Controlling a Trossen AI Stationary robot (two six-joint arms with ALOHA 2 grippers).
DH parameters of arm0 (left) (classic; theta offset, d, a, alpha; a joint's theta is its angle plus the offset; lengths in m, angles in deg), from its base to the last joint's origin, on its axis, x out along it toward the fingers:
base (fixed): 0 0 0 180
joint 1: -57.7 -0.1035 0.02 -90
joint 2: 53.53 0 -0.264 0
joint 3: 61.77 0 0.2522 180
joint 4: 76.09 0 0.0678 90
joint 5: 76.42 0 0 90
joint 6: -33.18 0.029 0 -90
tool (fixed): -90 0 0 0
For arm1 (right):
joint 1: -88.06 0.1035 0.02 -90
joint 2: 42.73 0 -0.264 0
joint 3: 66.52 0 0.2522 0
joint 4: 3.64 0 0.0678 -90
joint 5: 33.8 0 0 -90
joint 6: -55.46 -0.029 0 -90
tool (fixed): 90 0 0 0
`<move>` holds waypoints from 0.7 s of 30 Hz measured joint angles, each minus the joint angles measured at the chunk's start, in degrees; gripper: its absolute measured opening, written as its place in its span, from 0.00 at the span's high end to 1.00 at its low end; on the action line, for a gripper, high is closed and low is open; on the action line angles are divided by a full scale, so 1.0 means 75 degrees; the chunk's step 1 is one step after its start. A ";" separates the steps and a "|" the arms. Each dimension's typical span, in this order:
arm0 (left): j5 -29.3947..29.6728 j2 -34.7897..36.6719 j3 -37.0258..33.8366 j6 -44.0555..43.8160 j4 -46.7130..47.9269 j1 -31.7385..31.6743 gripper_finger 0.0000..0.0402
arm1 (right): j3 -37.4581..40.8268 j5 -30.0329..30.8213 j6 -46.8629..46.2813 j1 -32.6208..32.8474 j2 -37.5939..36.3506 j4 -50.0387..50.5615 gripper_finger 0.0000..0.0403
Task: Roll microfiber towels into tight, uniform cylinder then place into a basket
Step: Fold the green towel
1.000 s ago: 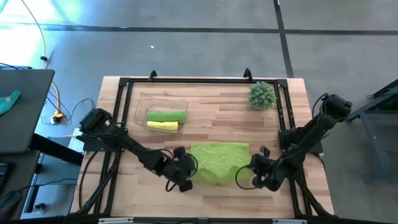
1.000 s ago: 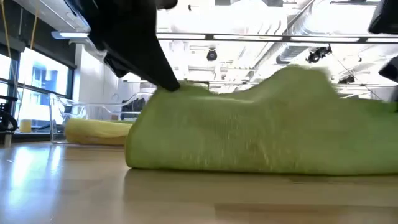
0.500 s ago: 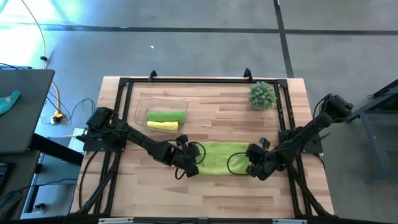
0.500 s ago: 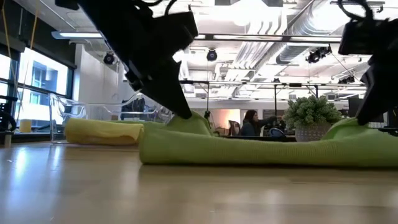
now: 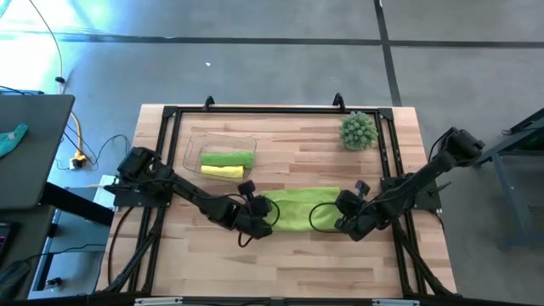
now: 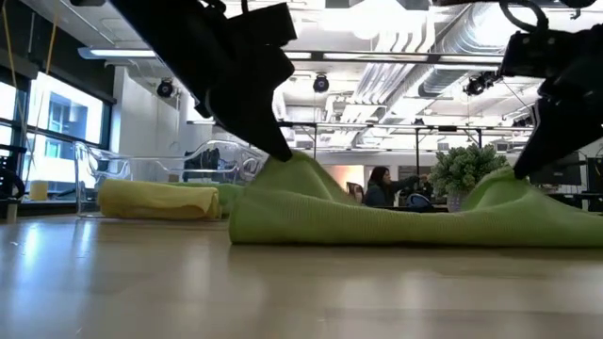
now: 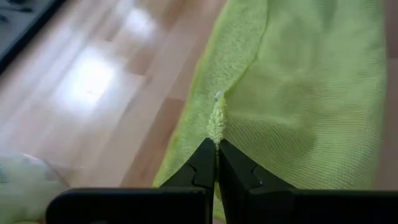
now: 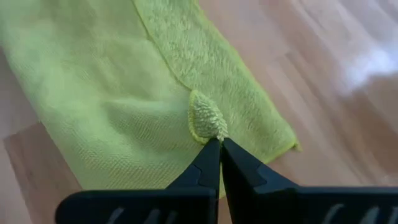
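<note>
A lime green microfiber towel (image 5: 302,208) lies as a folded band across the table's near middle. My left gripper (image 5: 263,212) is shut on its left end and my right gripper (image 5: 342,214) is shut on its right end. In the low view the cloth (image 6: 396,221) rises to a peak under each gripper. The clear basket (image 5: 191,144) at the far left holds a rolled lime green towel (image 5: 228,158) and a rolled yellow towel (image 5: 223,172). My left gripper pinches a small tuft of the towel's upper layer (image 7: 216,121) between its two fingertips, beside a folded edge near the left end. The fingers slant down from the table's left. The cloth peaks up at the pinch (image 6: 287,165); the rest lies on the table. My right gripper pinches a small tuft of the towel's upper layer (image 8: 207,124) between its fingertips, near the right end. The fingers slant down from the table's right. The cloth rises to a peak there (image 6: 513,184), and the rest of the towel rests on the table.
A spiky green ball plant (image 5: 358,130) stands at the far right corner. Black frame rails (image 5: 255,110) run along the table's far, left and right sides. Bare wood lies between the towel and the near edge. A teal cloth (image 5: 10,136) lies on a side table, off to the left.
Both grippers, staying shut, have carried the towel's near part toward the table's far edge. The cloth, held up in a high hump a second ago, is now folded over itself into a narrower, flatter band. The far part has shifted slightly the same way.
</note>
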 joint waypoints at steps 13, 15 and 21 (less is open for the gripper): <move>0.0381 0.0000 0.0000 0.0188 0.0006 -0.0498 1.00 | 0.0000 0.0431 0.0026 -0.0751 -0.0340 0.0583 1.00; 0.0185 0.0000 0.0000 0.0185 0.0006 -0.0612 1.00 | 0.0000 0.0275 0.0179 -0.0976 -0.0342 0.0581 1.00; -0.0289 0.0003 0.0000 0.0204 0.0006 -0.0823 1.00 | 0.0000 -0.0529 0.0344 -0.1447 -0.0340 0.0582 1.00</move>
